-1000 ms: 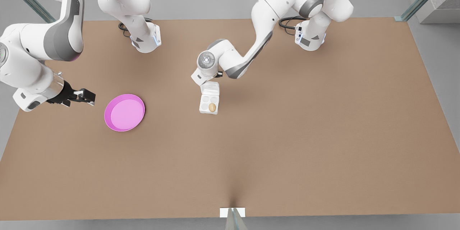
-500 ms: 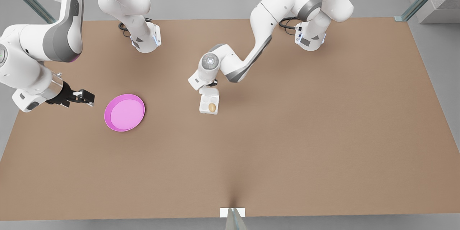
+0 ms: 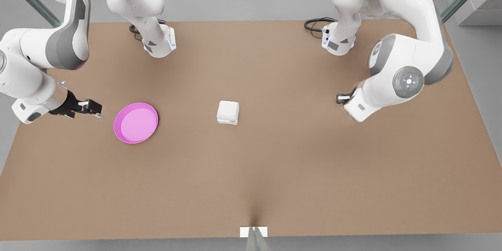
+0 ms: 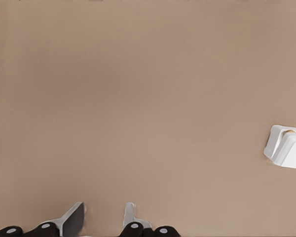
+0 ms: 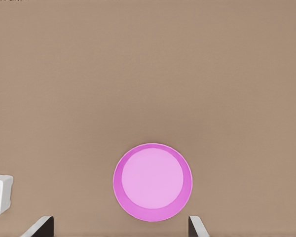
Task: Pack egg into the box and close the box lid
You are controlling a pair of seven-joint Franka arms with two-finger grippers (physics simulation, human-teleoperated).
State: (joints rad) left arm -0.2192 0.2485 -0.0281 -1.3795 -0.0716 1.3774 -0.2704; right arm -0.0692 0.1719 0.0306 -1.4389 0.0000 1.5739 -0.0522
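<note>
The white box [image 3: 228, 112] sits mid-table with the box lid [image 3: 228, 109] folded down over it. A tan sliver of the egg [image 3: 233, 119] peeks out at its edge. In the left wrist view the box [image 4: 286, 147] lies far off, with the egg [image 4: 289, 131] just visible under the lid. My left gripper [image 3: 340, 98] hangs low at the front view's right, well away from the box, and its fingers [image 4: 129, 212] stand apart around nothing. My right gripper [image 3: 91, 106] waits open at the front view's left, beside the pink plate.
A round pink plate [image 3: 136, 122] lies left of the box in the front view, and this plate [image 5: 153, 181] sits just ahead of the right gripper [image 5: 119, 223]. Both arm bases stand along the table's far edge.
The left arm has swung away from the box toward the front view's right. The lid, standing open before, now lies shut over the cups. The right arm has barely moved.
</note>
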